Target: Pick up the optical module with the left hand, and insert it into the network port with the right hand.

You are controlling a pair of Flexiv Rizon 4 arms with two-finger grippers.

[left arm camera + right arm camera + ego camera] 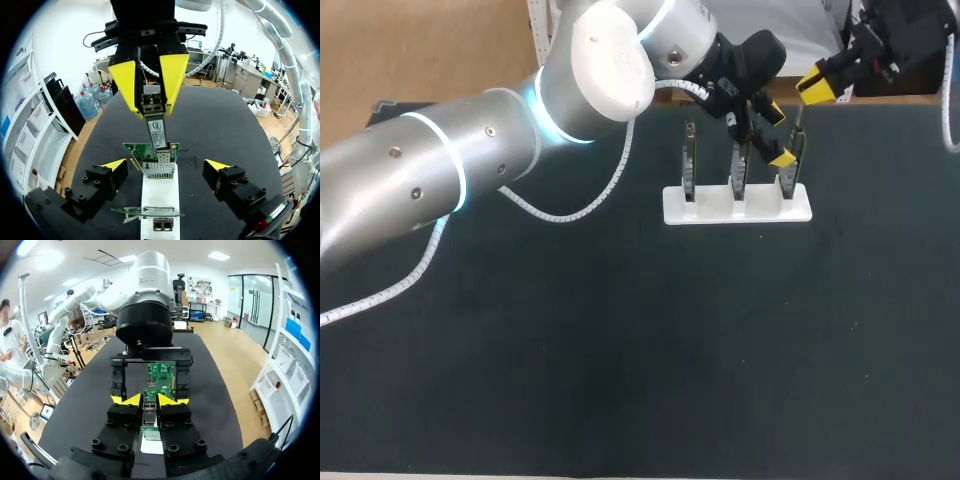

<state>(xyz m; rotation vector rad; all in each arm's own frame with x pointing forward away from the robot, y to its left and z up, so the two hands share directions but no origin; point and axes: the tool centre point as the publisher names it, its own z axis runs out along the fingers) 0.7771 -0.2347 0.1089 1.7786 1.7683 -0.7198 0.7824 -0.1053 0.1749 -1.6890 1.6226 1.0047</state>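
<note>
I'm clenching the optical module (156,131) in my right pincer (151,102), pointing lengthwise at the network port (161,160); left pincer (166,165) is hanging released.

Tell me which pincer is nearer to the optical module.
Right. The right pincer is shut on the optical module; the left pincer is open, apart from it, its fingers either side of the green board.

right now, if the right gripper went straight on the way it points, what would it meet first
The optical module in the right gripper leads, so it meets the network port on the green card first; its tip looks at or just inside the port mouth, though depth is unclear.
</note>
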